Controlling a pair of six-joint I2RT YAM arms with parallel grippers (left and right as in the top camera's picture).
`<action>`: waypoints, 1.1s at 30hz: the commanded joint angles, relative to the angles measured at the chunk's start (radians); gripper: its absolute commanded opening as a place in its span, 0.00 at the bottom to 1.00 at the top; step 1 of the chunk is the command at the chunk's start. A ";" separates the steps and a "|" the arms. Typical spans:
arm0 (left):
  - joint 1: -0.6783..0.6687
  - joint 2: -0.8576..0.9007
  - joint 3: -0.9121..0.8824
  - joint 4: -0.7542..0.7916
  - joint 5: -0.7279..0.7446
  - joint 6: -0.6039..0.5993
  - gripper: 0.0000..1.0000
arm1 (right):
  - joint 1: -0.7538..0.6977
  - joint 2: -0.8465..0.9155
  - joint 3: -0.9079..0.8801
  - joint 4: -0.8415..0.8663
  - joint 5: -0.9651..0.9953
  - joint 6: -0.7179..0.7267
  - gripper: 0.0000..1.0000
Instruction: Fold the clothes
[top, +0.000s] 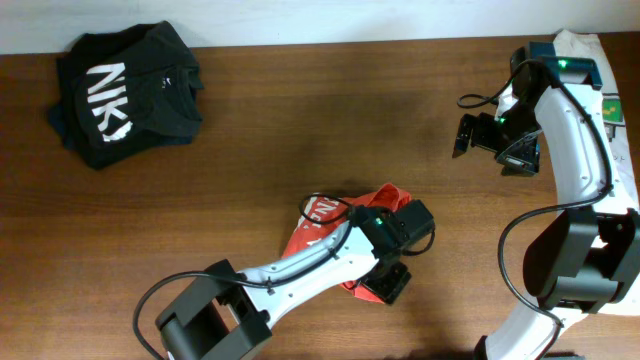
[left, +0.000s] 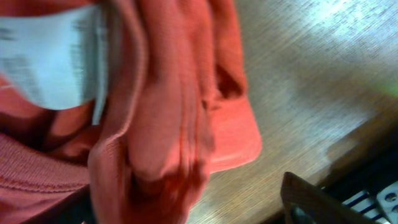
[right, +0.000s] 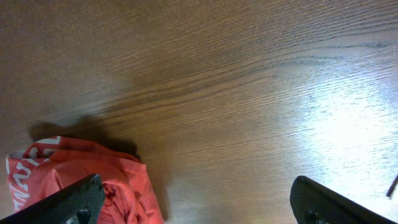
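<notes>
The shirt (top: 305, 240) lies in a crumpled red heap near the front edge of the worktop (top: 330, 110), about midway along it, not spread and not folded. White lettering shows on one bunched fold. Up close, in the left wrist view, the cloth is thick, overlapping ridges with a white label (left: 50, 59) turned outward.

My left fingers (left: 311, 199) are right on the heap, at its near-right side. I see only one dark finger beside the cloth, but they are open and not pinching fabric. My right fingers (right: 329, 199) are spread wide with nothing between them. They hang over bare wood at the far right, well apart from the shirt.

I judge the fold has not properly begun; the step in hand is getting the heap opened out flat. Next I need a clear hold on a hem or shoulder with the left, and the right brought across to take a second corner, so both can pull the cloth wide.

A black shirt (top: 125, 95) sits folded at the far left corner.
</notes>
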 joint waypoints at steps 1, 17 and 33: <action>-0.009 -0.014 -0.015 0.005 0.023 0.009 0.29 | 0.006 -0.007 0.010 0.000 -0.002 -0.007 0.99; -0.146 -0.018 0.008 0.054 -0.006 -0.082 0.00 | 0.006 -0.007 0.010 0.000 -0.002 -0.007 0.99; -0.125 -0.031 0.292 -0.181 -0.119 -0.042 0.92 | 0.006 -0.007 0.010 0.000 -0.002 -0.007 0.99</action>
